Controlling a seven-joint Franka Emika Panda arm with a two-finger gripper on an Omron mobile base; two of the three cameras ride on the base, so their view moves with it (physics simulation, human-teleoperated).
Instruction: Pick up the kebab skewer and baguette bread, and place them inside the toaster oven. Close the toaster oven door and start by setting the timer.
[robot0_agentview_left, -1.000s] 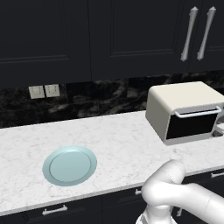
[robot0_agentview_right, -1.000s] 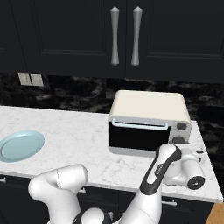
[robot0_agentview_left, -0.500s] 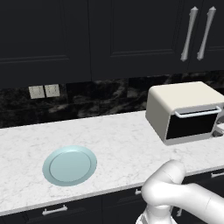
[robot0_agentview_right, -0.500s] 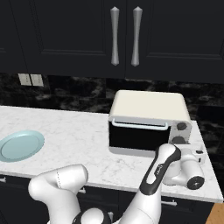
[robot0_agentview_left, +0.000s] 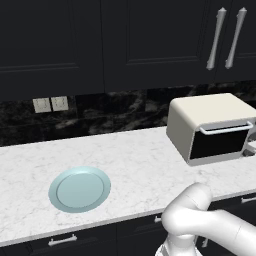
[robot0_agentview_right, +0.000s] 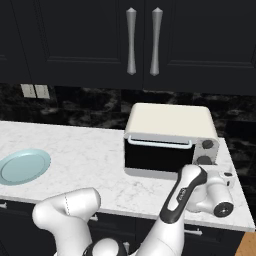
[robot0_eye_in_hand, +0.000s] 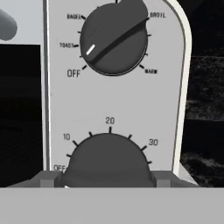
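The cream toaster oven (robot0_agentview_left: 210, 122) (robot0_agentview_right: 170, 122) stands on the counter against the back wall. Its dark glass toaster oven door (robot0_agentview_right: 155, 156) (robot0_agentview_left: 220, 144) is closed, with the silver bar handle (robot0_agentview_right: 159, 144) along the top. My gripper (robot0_agentview_right: 209, 169) (robot0_eye_in_hand: 106, 177) is at the oven's right-hand control panel. Its two fingertips (robot0_eye_in_hand: 48, 178) press against either side of the lower timer knob (robot0_eye_in_hand: 107, 159), whose dial reads OFF, 10, 20, 30. Above it the mode knob (robot0_eye_in_hand: 114, 41) points between OFF and TOAST. The kebab skewer and baguette bread are hidden.
A pale blue plate (robot0_agentview_left: 80, 189) (robot0_agentview_right: 22, 166) lies on the white marble counter (robot0_agentview_left: 145, 160) to the left of the oven. Dark upper cabinets with silver handles (robot0_agentview_right: 143, 42) hang above. Wall outlets (robot0_agentview_left: 50, 104) sit on the black backsplash.
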